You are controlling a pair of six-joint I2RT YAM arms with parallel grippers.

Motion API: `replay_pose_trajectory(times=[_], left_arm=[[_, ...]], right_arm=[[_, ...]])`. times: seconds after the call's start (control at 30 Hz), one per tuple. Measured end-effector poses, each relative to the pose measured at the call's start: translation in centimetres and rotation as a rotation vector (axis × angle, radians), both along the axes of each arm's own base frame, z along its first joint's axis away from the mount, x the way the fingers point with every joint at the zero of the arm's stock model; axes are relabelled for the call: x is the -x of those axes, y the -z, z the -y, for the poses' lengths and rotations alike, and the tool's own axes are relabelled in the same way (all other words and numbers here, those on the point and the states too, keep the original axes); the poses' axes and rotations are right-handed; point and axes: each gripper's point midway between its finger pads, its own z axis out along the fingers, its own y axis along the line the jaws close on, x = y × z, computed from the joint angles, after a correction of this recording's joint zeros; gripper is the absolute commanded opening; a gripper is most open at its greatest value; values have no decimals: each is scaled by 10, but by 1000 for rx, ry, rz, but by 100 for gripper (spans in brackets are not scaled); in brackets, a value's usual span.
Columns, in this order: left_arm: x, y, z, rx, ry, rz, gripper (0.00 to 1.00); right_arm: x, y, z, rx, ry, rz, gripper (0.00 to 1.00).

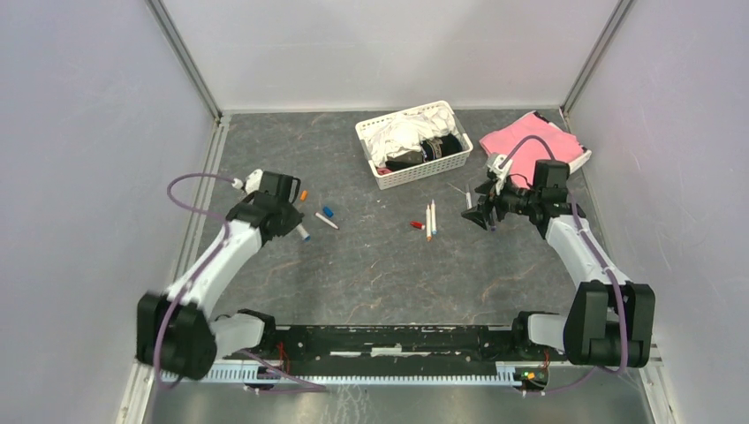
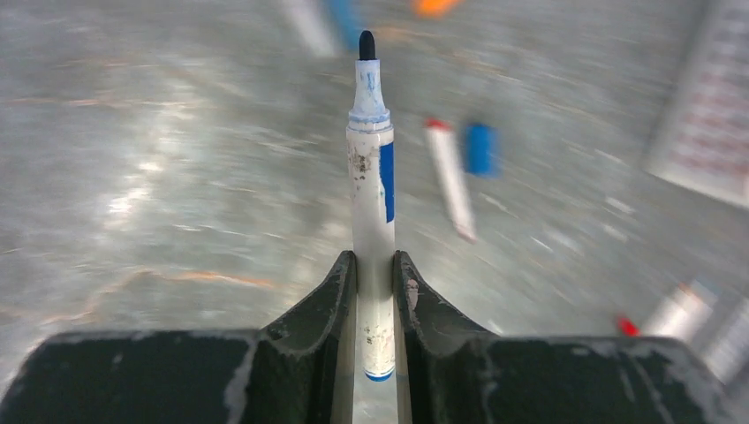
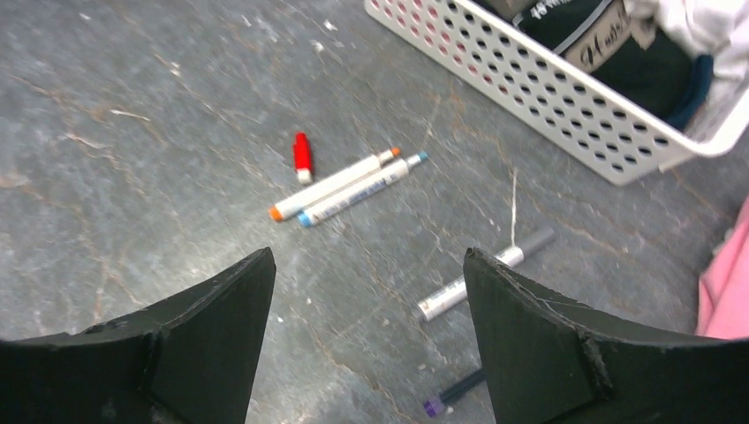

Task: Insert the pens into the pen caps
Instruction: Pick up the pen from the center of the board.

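My left gripper (image 1: 294,226) is shut on a white pen with a blue label (image 2: 372,185). The pen's dark tip is bare and points out over the mat. Ahead of it lie a blue cap (image 2: 480,148), a white pen with a red tip (image 2: 450,181) and an orange cap (image 2: 435,7). My right gripper (image 3: 368,265) is open and empty above the mat. Under it lie a silver-grey pen (image 3: 481,276) and a dark pen with a purple end (image 3: 455,393). Farther off are a red cap (image 3: 302,156), an orange-ended pen (image 3: 331,185) and a blue-ended pen (image 3: 362,190).
A white perforated basket (image 1: 393,175) with cloth and a dark item stands at the back centre. A pink cloth (image 1: 530,146) lies at the back right. A thin pale vein in the mat runs by the grey pen. Walls close in the left, right and back.
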Motion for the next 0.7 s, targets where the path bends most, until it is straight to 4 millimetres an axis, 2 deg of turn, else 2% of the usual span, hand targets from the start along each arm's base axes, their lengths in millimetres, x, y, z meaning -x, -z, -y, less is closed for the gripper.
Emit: replay_pose_trajectory(times=[0.1, 0.2, 0.3, 0.4, 0.5, 0.6, 0.7], left_arm=[[2, -51, 36, 119, 149, 250, 2], [10, -88, 77, 283, 330, 501, 2], [23, -103, 116, 426, 511, 686, 2], [38, -112, 151, 511, 665, 780, 2], [51, -138, 183, 563, 797, 897, 2], [64, -164, 210, 591, 903, 1015, 2], [73, -172, 240, 589, 986, 1065, 2]], right_arm=[[9, -13, -13, -57, -51, 25, 84], [22, -23, -30, -129, -113, 27, 84], [43, -28, -60, -205, -212, -5, 84], [67, -34, -93, -264, -320, -64, 85], [92, -44, -123, -327, -423, -121, 87], [110, -49, -139, -385, -467, -188, 91], [121, -52, -145, -441, -457, -281, 93]])
